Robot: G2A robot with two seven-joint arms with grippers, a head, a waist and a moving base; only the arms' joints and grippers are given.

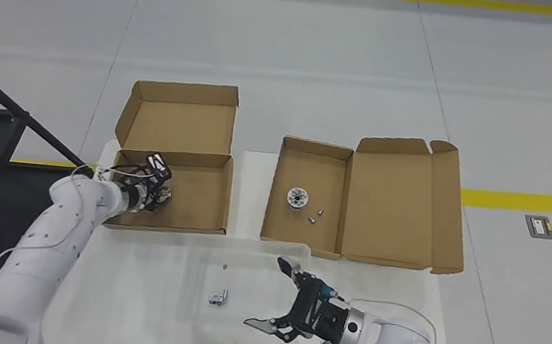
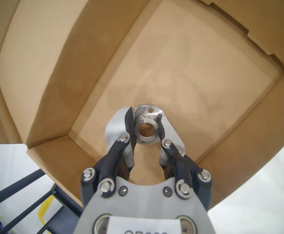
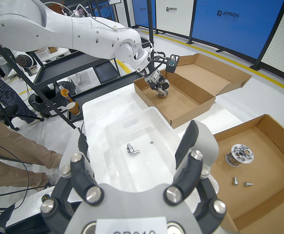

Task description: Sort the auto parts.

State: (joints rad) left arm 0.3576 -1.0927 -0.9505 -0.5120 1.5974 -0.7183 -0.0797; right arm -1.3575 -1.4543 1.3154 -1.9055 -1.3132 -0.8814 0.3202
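Left gripper (image 2: 144, 119): inside the left carton (image 1: 166, 226), close to its left wall; its fingers (image 2: 131, 124) pinch the collar of a flanged bushing (image 2: 142, 110).
Flanged bushing: held flange-down, low at the carton floor; whether it touches the floor cannot be told.
Left carton: at the desk's (image 1: 250, 185) left edge, lid folded back; bare floor runs from the bushing to the right wall.
Right gripper (image 1: 272, 294): above the near right corner of the white tray (image 1: 176, 272), fingers (image 3: 187, 141) spread wide with nothing between them.
Tray: at the desk's near edge; a small metal bracket (image 1: 218, 295) lies mid-floor, apart from every wall.
Right carton (image 1: 306, 170): at the desk's right edge, lid open flat; a round hub (image 1: 298, 197) lies with two bolts (image 1: 315, 214) just beside it, clear of the walls.
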